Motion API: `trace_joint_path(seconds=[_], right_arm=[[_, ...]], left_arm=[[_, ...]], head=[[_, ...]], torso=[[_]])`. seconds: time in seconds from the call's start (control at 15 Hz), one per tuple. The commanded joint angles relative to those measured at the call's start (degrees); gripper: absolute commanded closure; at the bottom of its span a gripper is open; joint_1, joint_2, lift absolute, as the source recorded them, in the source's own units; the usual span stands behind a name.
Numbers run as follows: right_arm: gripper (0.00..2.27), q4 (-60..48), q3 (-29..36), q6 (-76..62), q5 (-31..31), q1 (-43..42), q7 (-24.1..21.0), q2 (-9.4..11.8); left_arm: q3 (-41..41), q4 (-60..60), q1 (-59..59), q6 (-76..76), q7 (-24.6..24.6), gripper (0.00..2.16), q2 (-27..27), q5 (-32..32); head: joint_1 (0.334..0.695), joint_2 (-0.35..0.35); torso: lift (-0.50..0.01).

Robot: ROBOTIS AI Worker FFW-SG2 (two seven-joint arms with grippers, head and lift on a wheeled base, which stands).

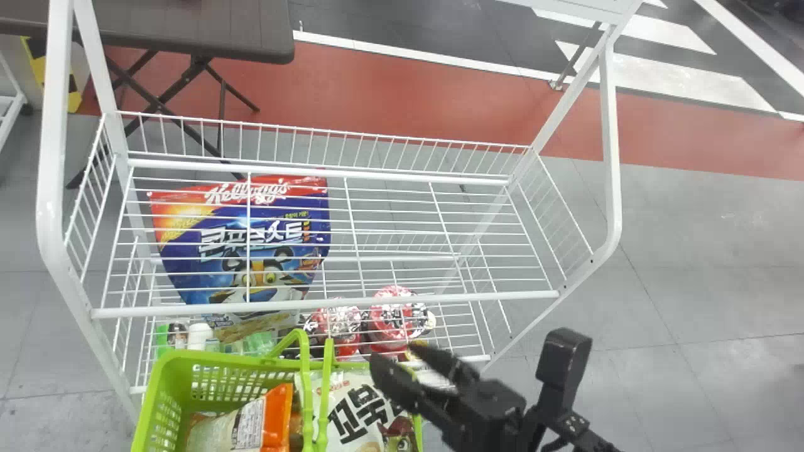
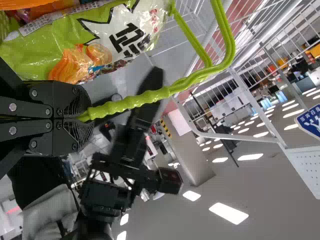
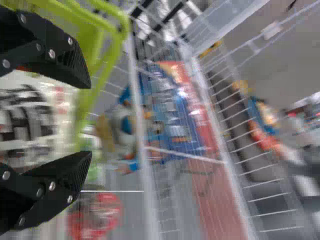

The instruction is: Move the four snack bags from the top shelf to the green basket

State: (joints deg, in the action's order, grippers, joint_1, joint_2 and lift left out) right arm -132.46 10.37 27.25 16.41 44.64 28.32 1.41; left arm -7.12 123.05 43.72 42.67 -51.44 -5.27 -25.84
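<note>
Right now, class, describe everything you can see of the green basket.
The green basket, bright and plastic-looking, has a smooth rim, walls pierced with small holes, and two slim raised handles, one visibly ridged. It is upright before the white wire rack, holding snack bags. The left gripper is closed on a handle; whether the basket touches the rack is unclear.

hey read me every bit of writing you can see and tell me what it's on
"Kellogg's": blue bag
"콘푸로스트": blue bag
"꼬북", partly covered: white snack bag
Too small: label on the orange snack bag
Cut off, unreadable: blue sign
</note>
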Motion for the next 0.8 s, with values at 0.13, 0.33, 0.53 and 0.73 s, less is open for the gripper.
trace_joint_path(seconds=[0.13,0.33,0.53,0.73], right_arm=[[0.06,-0.52,-4.66,-23.77,-3.93,2.03,-6.52,-0.35],[0.06,-2.37,-6.68,-22.71,-7.54,2.64,-15.92,-0.27],[0.06,-3.16,-7.65,-22.54,-8.68,3.61,-18.65,-0.09],[0.06,-2.54,-10.90,-27.81,-12.46,4.75,-19.88,0.17]], left_arm=[[0.18,0.00,0.04,0.00,0.02,1.34,0.09,0.09],[0.35,0.09,0.48,-0.35,0.02,1.34,0.17,0.00],[0.35,0.00,0.48,-0.35,0.02,1.34,0.17,0.00],[0.26,0.00,0.48,-0.35,0.02,1.34,0.17,0.00]], head=[[0.695,-0.350],[0.695,-0.350],[0.695,-0.350],[0.695,-0.350]], torso=[[0.000],[0.000],[0.000],[0.000]])
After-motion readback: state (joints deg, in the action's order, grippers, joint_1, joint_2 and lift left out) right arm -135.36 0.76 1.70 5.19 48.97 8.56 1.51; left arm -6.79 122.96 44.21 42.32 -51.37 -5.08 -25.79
